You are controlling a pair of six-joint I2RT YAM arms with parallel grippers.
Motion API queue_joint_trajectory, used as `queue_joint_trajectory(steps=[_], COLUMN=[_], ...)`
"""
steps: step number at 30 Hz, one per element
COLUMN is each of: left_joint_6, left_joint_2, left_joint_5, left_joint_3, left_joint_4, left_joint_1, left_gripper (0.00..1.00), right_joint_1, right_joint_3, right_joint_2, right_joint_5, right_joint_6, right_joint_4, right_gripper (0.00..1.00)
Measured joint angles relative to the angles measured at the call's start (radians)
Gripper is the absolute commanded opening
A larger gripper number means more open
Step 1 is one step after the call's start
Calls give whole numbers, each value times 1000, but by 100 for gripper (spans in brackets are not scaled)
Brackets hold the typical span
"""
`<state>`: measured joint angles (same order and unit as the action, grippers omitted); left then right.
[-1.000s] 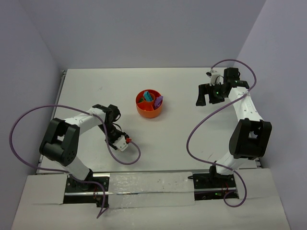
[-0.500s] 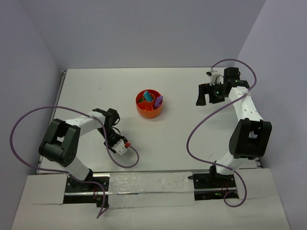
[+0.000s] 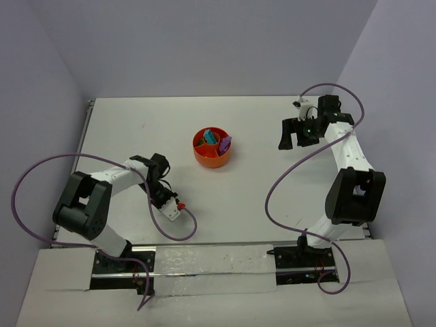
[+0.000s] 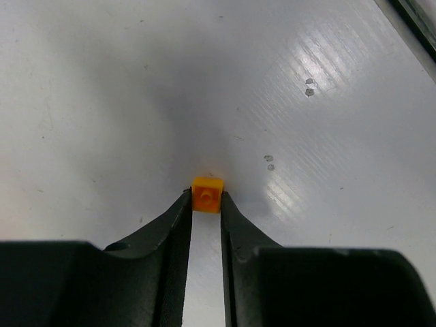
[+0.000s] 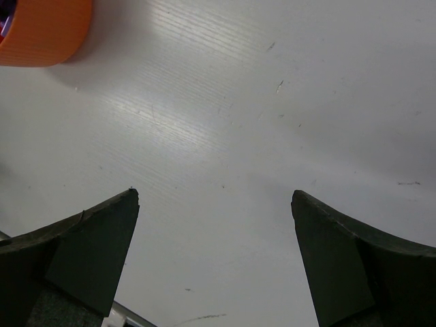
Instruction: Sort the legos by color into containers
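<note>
My left gripper (image 4: 206, 199) is shut on a tiny orange lego (image 4: 207, 192), pinched between the fingertips low over the white table. In the top view this gripper (image 3: 176, 206) is at the front left, well short of the bowl. The orange divided bowl (image 3: 203, 158) stands mid-table and holds a teal block (image 3: 209, 136) and a purple block (image 3: 225, 143). My right gripper (image 3: 293, 141) is open and empty at the far right. In the right wrist view its jaws (image 5: 214, 197) stand wide apart over bare table, with the bowl's wall (image 5: 41, 30) at the top left.
The table's near edge shows as a dark strip (image 4: 415, 17) at the top right of the left wrist view. Purple cables loop beside both arms (image 3: 178, 228). Walls close the table at the back and sides.
</note>
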<state>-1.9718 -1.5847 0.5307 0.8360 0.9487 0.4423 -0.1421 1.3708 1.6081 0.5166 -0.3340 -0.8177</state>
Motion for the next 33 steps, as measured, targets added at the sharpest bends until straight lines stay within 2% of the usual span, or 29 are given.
queue_joint_trajectory(steps=[6,9,12,18,24,28,33], left_joint_6=[-1,30,186,733,1192,1329,1362], left_joint_2=[1,1,1,-3,-119,-172,-196], left_joint_5=[18,46,101,122,76,40,19], left_joint_3=[4,54,146,314,574,635,615], left_joint_4=[-19,-41,-121,-422,-567,-594,-591], left_joint_1=[1,15,41,103,121,119,119], left_gripper=[3,0,0,0,0,0,0], right_joint_1=[0,0,0,0,0,0,0], right_joint_3=[4,4,4,4,6,22,43], right_joint_2=[0,1,1,0,0,0,1], right_joint_5=[0,0,0,1,1,1,0], right_joint_6=[0,3,5,22,34,38,38], right_joint_4=[-2,-2,-2,18,35,36,41], right_gripper=[100,100,100,100,100,100,100])
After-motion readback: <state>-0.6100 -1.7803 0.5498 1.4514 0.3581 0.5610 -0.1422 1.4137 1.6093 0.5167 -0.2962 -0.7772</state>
